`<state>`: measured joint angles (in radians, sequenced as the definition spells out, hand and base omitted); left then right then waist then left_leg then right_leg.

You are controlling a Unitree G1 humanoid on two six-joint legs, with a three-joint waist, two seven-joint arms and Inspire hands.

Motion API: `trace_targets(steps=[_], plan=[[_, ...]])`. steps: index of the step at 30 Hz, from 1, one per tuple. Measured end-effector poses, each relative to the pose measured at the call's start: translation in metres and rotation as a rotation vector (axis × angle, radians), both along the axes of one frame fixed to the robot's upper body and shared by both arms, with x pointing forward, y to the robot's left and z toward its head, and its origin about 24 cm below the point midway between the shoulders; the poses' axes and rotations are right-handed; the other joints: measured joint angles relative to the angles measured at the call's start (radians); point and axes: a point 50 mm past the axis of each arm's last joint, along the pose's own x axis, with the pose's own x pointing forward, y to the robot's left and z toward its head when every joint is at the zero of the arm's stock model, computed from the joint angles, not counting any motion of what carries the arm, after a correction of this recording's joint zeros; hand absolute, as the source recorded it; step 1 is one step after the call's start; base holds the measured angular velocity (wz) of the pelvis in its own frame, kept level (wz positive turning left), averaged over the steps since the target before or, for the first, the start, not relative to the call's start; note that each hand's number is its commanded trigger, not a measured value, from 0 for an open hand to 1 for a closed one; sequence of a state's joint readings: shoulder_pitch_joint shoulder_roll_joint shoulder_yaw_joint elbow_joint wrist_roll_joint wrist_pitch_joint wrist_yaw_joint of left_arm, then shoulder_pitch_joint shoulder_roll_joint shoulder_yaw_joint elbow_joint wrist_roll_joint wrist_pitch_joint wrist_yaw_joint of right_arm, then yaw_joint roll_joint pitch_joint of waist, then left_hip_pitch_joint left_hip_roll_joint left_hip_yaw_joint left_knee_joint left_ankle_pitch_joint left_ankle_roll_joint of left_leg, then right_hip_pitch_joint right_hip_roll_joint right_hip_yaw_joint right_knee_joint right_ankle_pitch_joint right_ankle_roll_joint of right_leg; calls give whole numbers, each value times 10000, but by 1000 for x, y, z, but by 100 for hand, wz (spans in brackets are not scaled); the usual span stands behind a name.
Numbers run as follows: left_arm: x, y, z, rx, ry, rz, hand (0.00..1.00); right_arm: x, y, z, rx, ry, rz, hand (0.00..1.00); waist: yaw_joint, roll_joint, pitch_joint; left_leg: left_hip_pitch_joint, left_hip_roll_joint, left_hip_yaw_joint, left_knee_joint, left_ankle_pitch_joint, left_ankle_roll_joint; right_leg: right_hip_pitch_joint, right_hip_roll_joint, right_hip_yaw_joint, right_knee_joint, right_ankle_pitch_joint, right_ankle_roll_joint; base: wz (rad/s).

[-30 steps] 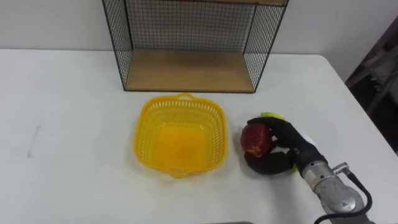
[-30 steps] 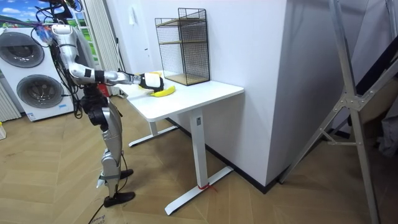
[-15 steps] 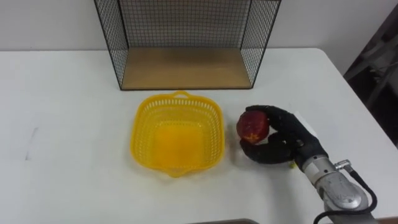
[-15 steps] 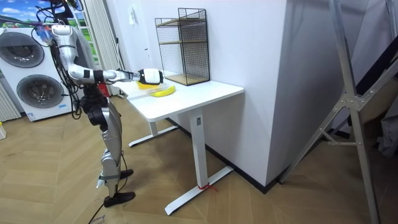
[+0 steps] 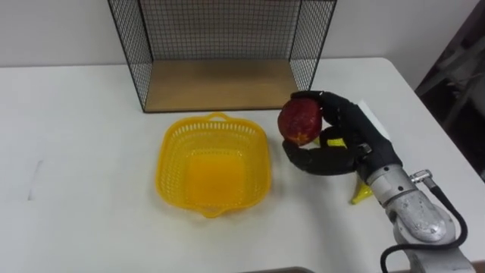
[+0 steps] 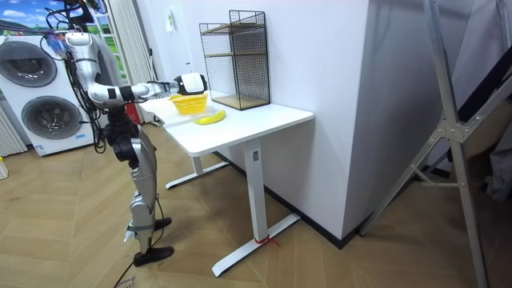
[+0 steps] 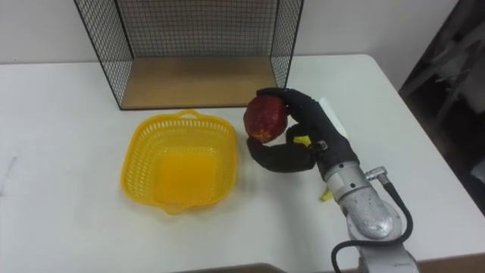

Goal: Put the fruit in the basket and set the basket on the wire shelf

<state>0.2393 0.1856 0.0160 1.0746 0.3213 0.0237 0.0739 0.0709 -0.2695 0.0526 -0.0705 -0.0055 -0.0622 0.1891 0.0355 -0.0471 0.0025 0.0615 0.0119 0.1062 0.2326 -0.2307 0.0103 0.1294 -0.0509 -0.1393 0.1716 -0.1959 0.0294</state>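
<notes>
My right hand [image 5: 337,140] [image 7: 299,136] holds a red apple [image 5: 298,121] [image 7: 264,119], fingers and thumb curled round it, lifted above the table just right of the yellow basket [image 5: 212,167] [image 7: 178,163]. The basket sits empty on the white table [image 5: 83,114], in front of the wire shelf [image 5: 220,83] [image 7: 197,80] with its wooden floor. A yellow banana [image 5: 362,191] [image 7: 303,141] lies on the table beneath my hand, mostly hidden by it. In the room view the robot stands at the table's end, its right hand [image 6: 190,82] raised over the basket [image 6: 189,102], with the banana [image 6: 210,118] beside it.
The table's right edge [image 5: 439,129] runs close beside my arm. The wire shelf's mesh sides [image 5: 129,53] rise behind the basket. A washing machine [image 6: 40,96] stands behind the robot in the room view.
My right hand has lifted the apple off the table and carried it up and slightly left toward the basket. The banana beneath it now shows.
</notes>
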Motion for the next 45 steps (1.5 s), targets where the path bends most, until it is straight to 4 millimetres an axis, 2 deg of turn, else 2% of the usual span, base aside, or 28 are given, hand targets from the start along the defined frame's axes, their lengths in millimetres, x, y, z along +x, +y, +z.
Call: trace_targets(steps=[9,13,21,22,23,24,25,33,45], plan=[[5,-1,0,-183,14,-217,0,0,15,13,-471,-487,847,100,267,-117,-7,-157,0,-48,55,1,1,-109,4,-5,1,4,-5,0],[8,-5,-1,-252,53,-580,0,-2,33,11,-929,-277,1728,100,460,-113,19,-168,1,-25,48,1,1,-99,4,5,-5,4,-5,0],[13,-8,-2,-454,127,-847,0,-3,51,6,-1552,-24,2670,100,734,-100,40,-185,7,-40,53,0,0,-90,4,-42,-10,4,-5,0],[14,-8,-2,-454,107,-873,0,-4,53,6,-1547,6,2730,90,765,-91,46,-186,7,-50,54,0,1,-83,4,-60,-10,4,-5,0],[15,-8,-2,-455,95,-881,0,-4,54,5,-1544,22,2769,59,787,-89,47,-186,6,-53,54,0,1,-81,3,-68,-10,4,-5,0],[16,-8,-2,-453,81,-886,0,-5,56,5,-1536,51,2860,6,804,-81,49,-185,5,-53,54,0,0,-79,4,-74,-10,4,-5,0],[16,-8,-2,-454,71,-895,0,-5,58,4,-1529,79,2956,0,810,-72,54,-184,5,-53,57,0,0,-76,4,-79,-11,4,-5,0],[23,-9,0,-452,-164,-963,0,-6,60,3,-1479,104,3019,0,825,14,106,-186,5,-59,62,0,0,-79,6,-81,-13,4,-5,0],[23,-9,0,-422,-177,-959,0,-6,61,2,-1403,130,3010,0,806,14,101,-177,-1,-120,69,0,0,-79,5,-160,-13,4,-5,1]])
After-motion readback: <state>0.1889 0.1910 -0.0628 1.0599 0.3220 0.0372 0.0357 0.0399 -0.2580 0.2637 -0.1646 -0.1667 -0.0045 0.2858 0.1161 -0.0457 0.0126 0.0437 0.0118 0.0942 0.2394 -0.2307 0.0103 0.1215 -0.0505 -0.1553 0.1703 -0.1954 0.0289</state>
